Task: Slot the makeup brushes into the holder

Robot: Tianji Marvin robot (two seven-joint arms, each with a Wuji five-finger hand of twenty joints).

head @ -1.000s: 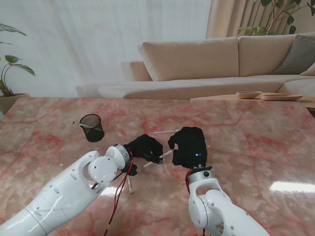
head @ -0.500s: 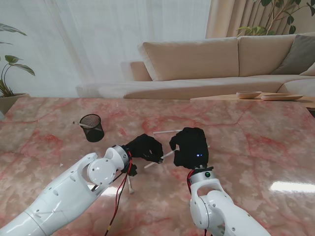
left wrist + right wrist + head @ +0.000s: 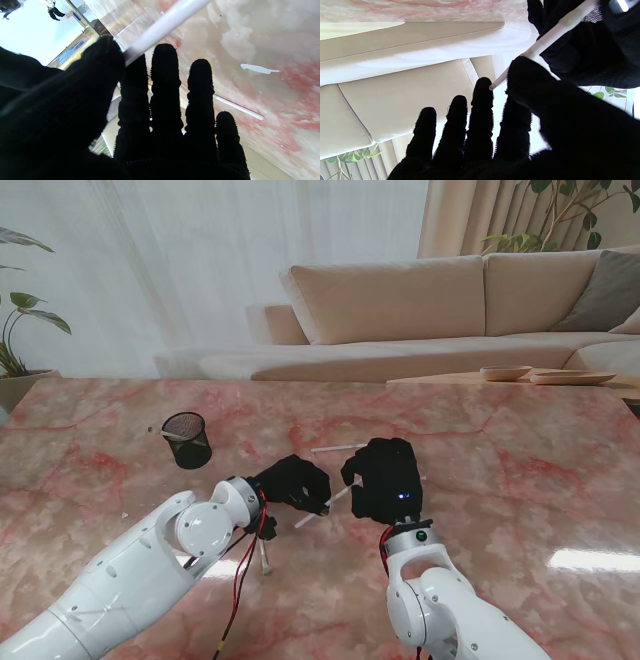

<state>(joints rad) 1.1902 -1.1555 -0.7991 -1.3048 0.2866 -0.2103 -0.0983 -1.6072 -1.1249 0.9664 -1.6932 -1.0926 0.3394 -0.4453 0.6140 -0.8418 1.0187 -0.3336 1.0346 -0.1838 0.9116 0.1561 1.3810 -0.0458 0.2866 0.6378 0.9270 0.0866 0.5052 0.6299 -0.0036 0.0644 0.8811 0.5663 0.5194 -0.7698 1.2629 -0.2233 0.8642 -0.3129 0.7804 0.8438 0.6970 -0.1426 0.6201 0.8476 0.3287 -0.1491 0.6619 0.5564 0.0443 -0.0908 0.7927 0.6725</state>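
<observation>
Where both robot hands meet, brush [image 3: 318, 510] seems thin, white.

Glossy pink marble-look table [image 3: 520, 480], black wire-mesh holder [image 3: 186, 439], knitted black fabric on left hand [image 3: 293, 482].

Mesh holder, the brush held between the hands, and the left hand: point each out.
mesh holder [image 3: 187, 440], stand view, on its side wall.
held brush [image 3: 162, 25], left wrist view, on its white handle.
left hand [image 3: 293, 481], stand view, on the back of the glove.
</observation>
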